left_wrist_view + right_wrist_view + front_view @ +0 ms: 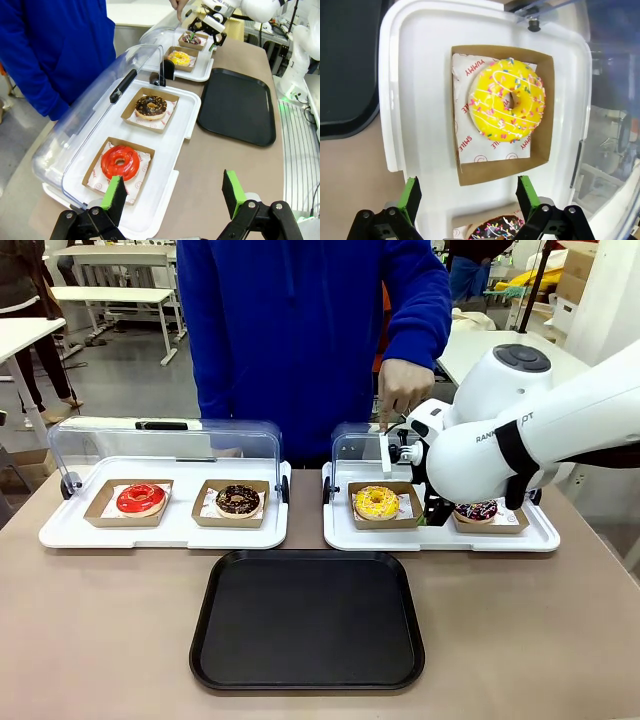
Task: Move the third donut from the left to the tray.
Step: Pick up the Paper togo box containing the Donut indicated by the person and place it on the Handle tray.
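Note:
The third donut (pixel 376 502) (pixel 506 106) has yellow icing with sprinkles and lies in a brown card holder on the right white tray (pixel 440 538). My right gripper (pixel 469 196) hangs open just above that tray, its green pads (pixel 411 197) straddling the holder's near edge without touching it. In the front view the right gripper (pixel 437 502) sits between the yellow donut and a sprinkled chocolate donut (pixel 476 510). The black tray (pixel 307 620) (pixel 237 105) lies bare at the table's front. Over the left table end my left gripper (pixel 172 195) stands open, holding nothing.
A person in blue stands at the far side, one hand (pixel 405 390) holding up the right tray's clear lid (pixel 358 452). The left white tray (pixel 165 530) holds a red donut (pixel 141 499) (pixel 120 162) and a chocolate donut (pixel 238 500) (pixel 151 106), lid raised.

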Motion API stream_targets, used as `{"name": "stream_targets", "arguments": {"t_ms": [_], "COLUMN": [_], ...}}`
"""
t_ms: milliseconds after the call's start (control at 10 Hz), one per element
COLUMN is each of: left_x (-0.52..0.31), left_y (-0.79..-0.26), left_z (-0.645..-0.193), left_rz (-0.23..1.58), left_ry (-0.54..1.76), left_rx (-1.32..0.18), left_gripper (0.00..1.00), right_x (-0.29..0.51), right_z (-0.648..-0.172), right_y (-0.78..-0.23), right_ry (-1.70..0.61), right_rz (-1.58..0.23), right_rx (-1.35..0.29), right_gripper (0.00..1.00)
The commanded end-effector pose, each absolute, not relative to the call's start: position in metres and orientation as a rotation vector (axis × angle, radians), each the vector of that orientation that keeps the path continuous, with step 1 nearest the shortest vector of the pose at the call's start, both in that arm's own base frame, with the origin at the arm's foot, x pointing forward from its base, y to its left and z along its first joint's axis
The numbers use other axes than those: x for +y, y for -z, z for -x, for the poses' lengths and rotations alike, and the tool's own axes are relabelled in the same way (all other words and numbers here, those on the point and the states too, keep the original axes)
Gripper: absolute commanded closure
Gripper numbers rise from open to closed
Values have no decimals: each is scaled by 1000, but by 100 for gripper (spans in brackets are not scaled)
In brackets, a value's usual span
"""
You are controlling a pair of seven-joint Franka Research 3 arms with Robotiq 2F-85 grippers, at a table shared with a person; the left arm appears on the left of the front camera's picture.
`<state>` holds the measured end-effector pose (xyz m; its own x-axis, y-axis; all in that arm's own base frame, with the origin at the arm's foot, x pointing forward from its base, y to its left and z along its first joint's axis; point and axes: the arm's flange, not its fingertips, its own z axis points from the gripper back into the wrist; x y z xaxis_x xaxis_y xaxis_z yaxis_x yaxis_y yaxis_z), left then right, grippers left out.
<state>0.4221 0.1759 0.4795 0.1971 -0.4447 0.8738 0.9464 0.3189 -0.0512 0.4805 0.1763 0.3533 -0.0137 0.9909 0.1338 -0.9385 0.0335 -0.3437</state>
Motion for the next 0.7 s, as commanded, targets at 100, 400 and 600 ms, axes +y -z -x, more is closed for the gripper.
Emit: {"name": "stream_targets", "arguments": {"t_ms": [100, 400, 600], "left_x": [174, 174, 174], "left_y": [-482, -482, -482], "left_z": [-422, -422, -422], "left_rz": [706, 706, 706], "left_ry": [1104, 1104, 1104], "left_rx": [-903, -903, -903], "left_gripper": [0, 0, 0], "right_x": [182, 181, 178], "right_z": [-492, -503, -509], "right_y": [-342, -328, -323], "right_ry": [-1576, -1577, -1570], "right_rz": [172, 179, 182], "right_rx": [-384, -383, -375], "right_gripper": [0, 0, 0]}}
